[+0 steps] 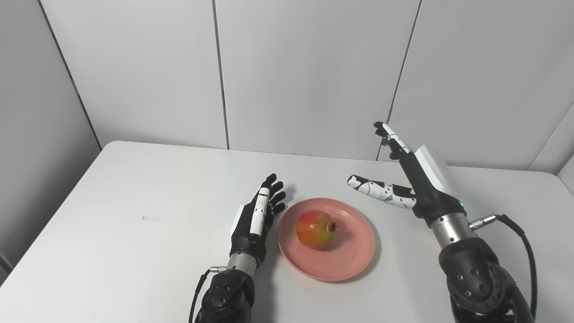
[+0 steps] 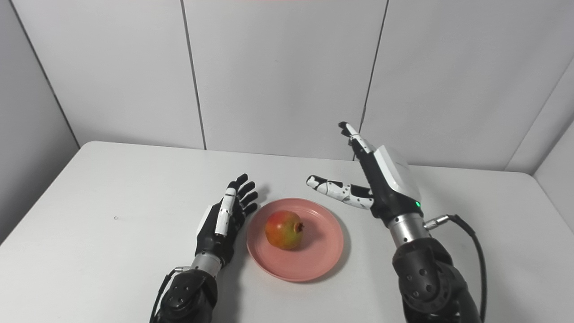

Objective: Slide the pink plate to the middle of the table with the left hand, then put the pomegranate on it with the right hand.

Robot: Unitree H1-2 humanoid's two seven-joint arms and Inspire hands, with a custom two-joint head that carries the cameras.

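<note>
Pomegranate (image 1: 316,229) sits on the plate (image 1: 347,264); my right hand (image 1: 415,179), at its two o'clock, spread empty, should lift clear (left hand (image 1: 255,217) empty too).

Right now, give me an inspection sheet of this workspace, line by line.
Surface: white table, one tiny speck at left.
Job's things: pomegranate sits on the pink plate, mid-table.
Clutter: nothing seen.
Hands: left hand open, beside the plate's left rim; right hand open, raised, holding nothing.
Cables: black cable at the right wrist; thin cable at the left wrist.
Surroundings: white panelled walls.
</note>
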